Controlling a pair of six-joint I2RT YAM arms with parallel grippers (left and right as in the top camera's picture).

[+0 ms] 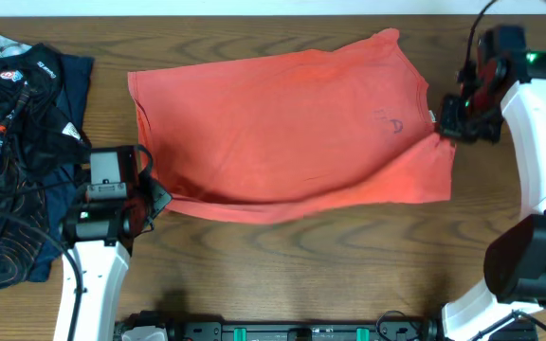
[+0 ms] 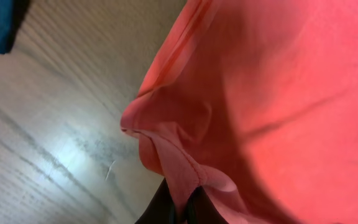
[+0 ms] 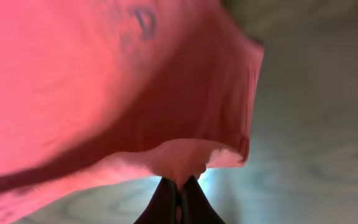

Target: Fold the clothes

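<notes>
Here the coral-red T-shirt [image 1: 282, 123] lies spread across the middle of the wooden worktop [image 1: 254, 33]. Its faint dark lettering [image 1: 391, 123] sits toward the end that the right arm holds. The left claw [image 1: 154, 197] is at the shirt's opposite end, at the corner nearest the robot. In the left wrist view its black fingers [image 2: 160, 208] are pinched together on a stitched fold of the shirt's edge [image 2: 185, 177], and the cloth bunches up just above them. The right claw [image 1: 441, 128] meets the shirt at its lettered end. In the right wrist view that claw [image 3: 179, 199] is closed on a hanging lip of red cloth, with the lettering [image 3: 143, 22] blurred higher up on the fabric. Along the shirt's robot-side edge a dark shadow falls on the cloth. A pile of dark navy and black garments [image 1: 17, 142] lies beside the shirt, beyond the end the left claw holds and apart from it.
</notes>
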